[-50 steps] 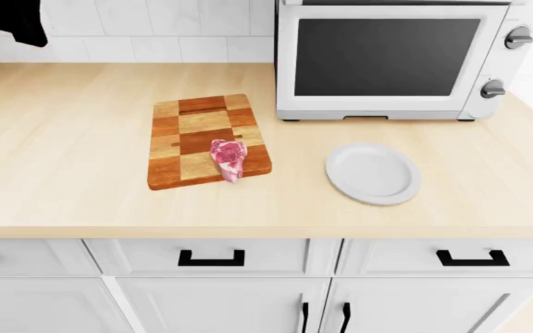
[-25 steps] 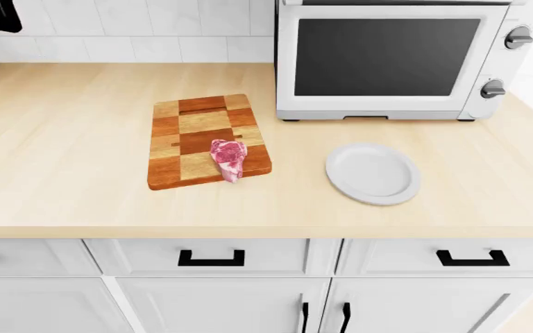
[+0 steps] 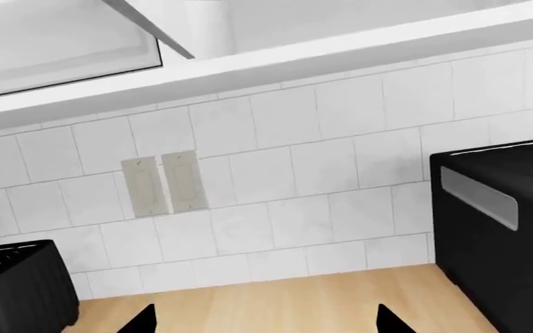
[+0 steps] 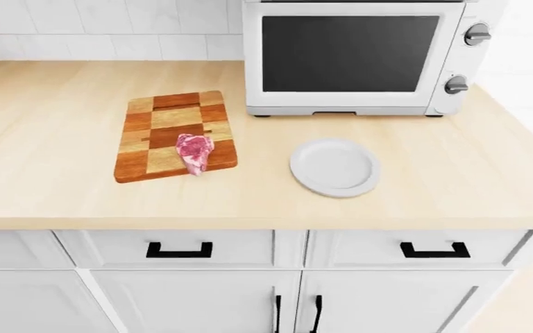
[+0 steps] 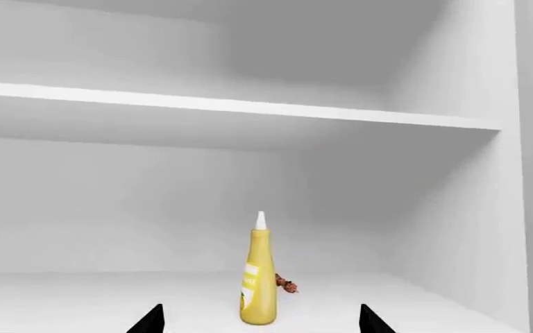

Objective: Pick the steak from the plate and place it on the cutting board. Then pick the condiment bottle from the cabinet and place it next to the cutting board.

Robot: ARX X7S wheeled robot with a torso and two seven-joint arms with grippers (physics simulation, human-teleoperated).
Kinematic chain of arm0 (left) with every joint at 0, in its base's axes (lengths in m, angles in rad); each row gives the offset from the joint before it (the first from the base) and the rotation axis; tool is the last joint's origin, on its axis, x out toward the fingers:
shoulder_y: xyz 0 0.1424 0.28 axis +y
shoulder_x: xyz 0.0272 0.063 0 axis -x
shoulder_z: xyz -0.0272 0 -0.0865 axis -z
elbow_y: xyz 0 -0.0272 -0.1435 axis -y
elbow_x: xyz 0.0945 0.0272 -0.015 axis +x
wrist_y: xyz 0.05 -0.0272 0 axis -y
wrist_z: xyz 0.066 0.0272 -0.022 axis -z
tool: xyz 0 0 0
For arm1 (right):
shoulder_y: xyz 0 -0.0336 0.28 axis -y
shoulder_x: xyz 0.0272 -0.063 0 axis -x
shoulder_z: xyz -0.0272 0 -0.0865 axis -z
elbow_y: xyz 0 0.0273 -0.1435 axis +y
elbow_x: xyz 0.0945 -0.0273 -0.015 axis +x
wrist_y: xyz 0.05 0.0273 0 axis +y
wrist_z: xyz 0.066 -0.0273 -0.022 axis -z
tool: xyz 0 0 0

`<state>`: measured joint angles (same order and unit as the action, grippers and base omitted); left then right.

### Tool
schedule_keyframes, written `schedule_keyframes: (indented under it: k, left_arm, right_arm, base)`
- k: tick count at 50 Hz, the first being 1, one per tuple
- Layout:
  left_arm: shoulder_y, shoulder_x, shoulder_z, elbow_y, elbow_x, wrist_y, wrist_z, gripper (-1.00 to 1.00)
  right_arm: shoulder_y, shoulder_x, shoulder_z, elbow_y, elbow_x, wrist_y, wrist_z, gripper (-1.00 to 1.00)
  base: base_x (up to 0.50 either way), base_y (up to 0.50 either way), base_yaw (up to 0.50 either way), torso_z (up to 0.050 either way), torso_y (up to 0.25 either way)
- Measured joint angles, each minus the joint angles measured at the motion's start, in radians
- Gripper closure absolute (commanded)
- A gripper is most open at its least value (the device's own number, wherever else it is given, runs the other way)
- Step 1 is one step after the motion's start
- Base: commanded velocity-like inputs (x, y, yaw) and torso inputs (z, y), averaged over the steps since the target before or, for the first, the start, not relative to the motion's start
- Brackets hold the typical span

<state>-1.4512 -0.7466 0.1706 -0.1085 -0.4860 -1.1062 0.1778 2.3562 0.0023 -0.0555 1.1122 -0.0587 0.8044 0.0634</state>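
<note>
Our right pincer (image 5: pixel 259 320) was open, its two dark fingertips (image 5: pixel 149 320) spread wide at the edge of the right wrist view and nothing between them; it faced straight into the white cabinet (image 5: pixel 452 208), where the yellow bottle (image 5: pixel 259 281) stood upright on the lower shelf (image 5: pixel 81 298). We judged the first half of the task done, since the steak (image 4: pixel 194 152) lay on the cutting board (image 4: pixel 169 114), near its front right corner, and the plate (image 4: pixel 335 166) sat bare on the counter (image 4: pixel 53 194) to the right of the board, in front of the oven (image 4: pixel 354 55). So the step in hand was the fetching of the bottle. Seen from the pincer, the bottle stood deeper in the cabinet, roughly centred between the two fingertips but well apart from them, with a small brown object (image 5: pixel 286 284) just beside it that we could not identify. The next move, as we saw it, called for a straight advance along the shelf until the fingers flanked the bottle's body, then a close on it without tipping it. Our left pincer (image 3: pixel 264 320) also looked open, its tips (image 3: pixel 139 320) apart and empty above the counter, facing the tiled wall (image 3: pixel 294 187) left of the board, away from the task's things.
</note>
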Motion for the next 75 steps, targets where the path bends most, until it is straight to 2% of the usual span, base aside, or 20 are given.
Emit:
schedule_keyframes:
  k: [28, 75]
  left_arm:
    - [-0.014, -0.004, 0.018, -0.019, 0.014, 0.000, -0.006, -1.00]
    - [0.022, -0.030, 0.024, -0.042, 0.021, 0.005, -0.011, -1.00]
  right_arm:
    - [0.000, -0.002, 0.001, 0.000, 0.001, 0.000, 0.000, -1.00]
    - [0.000, -0.002, 0.001, 0.000, 0.001, 0.000, 0.000, -1.00]
  base:
    - [0.00, 0.00, 0.00, 0.000, 0.000]
    - [0.18, 0.00, 0.00, 0.000, 0.000]
